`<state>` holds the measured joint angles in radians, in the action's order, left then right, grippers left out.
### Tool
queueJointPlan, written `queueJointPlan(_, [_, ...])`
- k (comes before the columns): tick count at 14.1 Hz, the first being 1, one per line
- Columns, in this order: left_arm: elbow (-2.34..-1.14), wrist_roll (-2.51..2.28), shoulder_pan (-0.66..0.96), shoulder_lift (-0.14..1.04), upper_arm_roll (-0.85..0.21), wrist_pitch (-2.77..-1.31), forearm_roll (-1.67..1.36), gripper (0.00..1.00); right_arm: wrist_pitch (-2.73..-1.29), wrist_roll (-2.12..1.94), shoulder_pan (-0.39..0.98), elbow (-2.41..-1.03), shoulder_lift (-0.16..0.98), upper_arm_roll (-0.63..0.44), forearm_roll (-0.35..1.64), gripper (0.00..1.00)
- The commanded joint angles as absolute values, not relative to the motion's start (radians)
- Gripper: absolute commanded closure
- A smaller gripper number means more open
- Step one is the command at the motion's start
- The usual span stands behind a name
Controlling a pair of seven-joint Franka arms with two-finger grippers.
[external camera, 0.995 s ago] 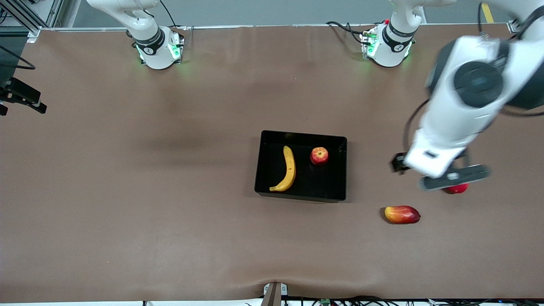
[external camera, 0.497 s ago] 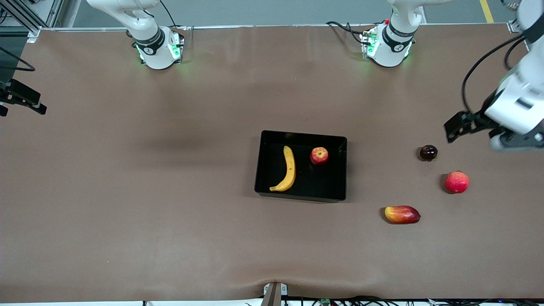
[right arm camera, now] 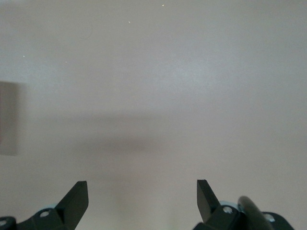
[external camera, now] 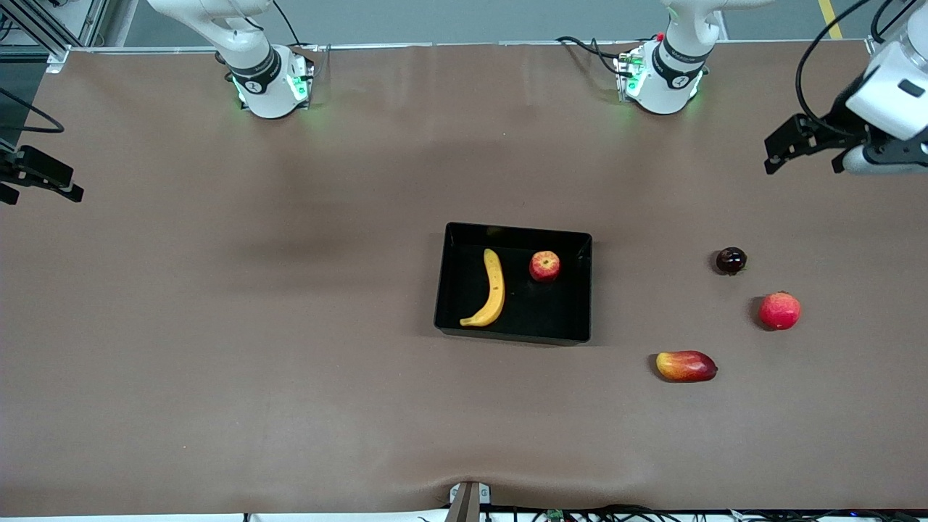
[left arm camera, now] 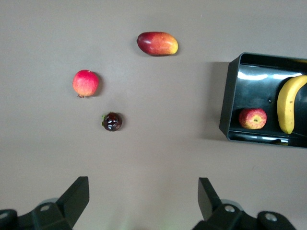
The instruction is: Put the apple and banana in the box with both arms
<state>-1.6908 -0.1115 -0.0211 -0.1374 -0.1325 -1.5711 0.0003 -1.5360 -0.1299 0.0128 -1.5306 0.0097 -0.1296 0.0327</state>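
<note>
The black box (external camera: 515, 229) sits mid-table. Inside it lie the curved yellow banana (external camera: 494, 290) and, beside it toward the left arm's end, the small streaked red apple (external camera: 544, 266). The left wrist view shows the box (left arm camera: 230, 96) with the apple (left arm camera: 253, 118) and banana (left arm camera: 289, 103) in it. My left gripper (left arm camera: 144, 191) hangs open and empty above bare table at the left arm's end, well away from the box. My right gripper (right arm camera: 142, 191) is open too, holding nothing, over bare table at the right arm's end.
Three loose fruits lie on the table between the box and the left arm's end. They are a small dark fruit (external camera: 731, 260), a pinkish-red round fruit (external camera: 779, 310) and an oval red-yellow fruit (external camera: 686, 366), the nearest to the front camera.
The left arm has swung away from above the round red fruit to the table's end, uncovering it and the dark fruit. The fruits and the box have not moved.
</note>
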Motion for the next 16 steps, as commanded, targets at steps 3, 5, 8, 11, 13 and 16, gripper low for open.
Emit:
queueJointPlan(3, [-1.709,-0.095,-0.009,-0.140,-0.129,-1.589,-0.005,0.00,-1.528,-0.129,0.003,-1.519,0.014,-0.126,0.025,0.00])
queueJointPlan(5, [-1.672,-0.100,-0.009,-0.115,-0.129,-1.589,-0.003,0.00,-1.526,-0.127,0.008,-1.519,0.014,-0.126,0.018,0.00])
queueJointPlan(8, [-1.660,-0.097,-0.017,-0.110,-0.127,-1.586,0.002,0.00,-1.525,-0.129,0.011,-1.497,0.014,-0.124,0.018,0.00])
queueJointPlan(11, [-1.657,-0.098,-0.017,-0.112,-0.124,-1.574,0.002,0.00,-1.525,-0.124,0.011,-1.491,0.014,-0.124,0.023,0.00])
queueJointPlan(13, [-1.658,-0.106,-0.017,-0.112,-0.124,-1.572,0.002,0.00,-1.526,-0.126,0.015,-1.490,0.014,-0.124,0.021,0.00])
queueJointPlan(16, [-1.658,-0.112,-0.017,-0.112,-0.126,-1.553,0.002,0.00,-1.526,-0.126,0.008,-1.491,0.014,-0.123,0.023,0.00])
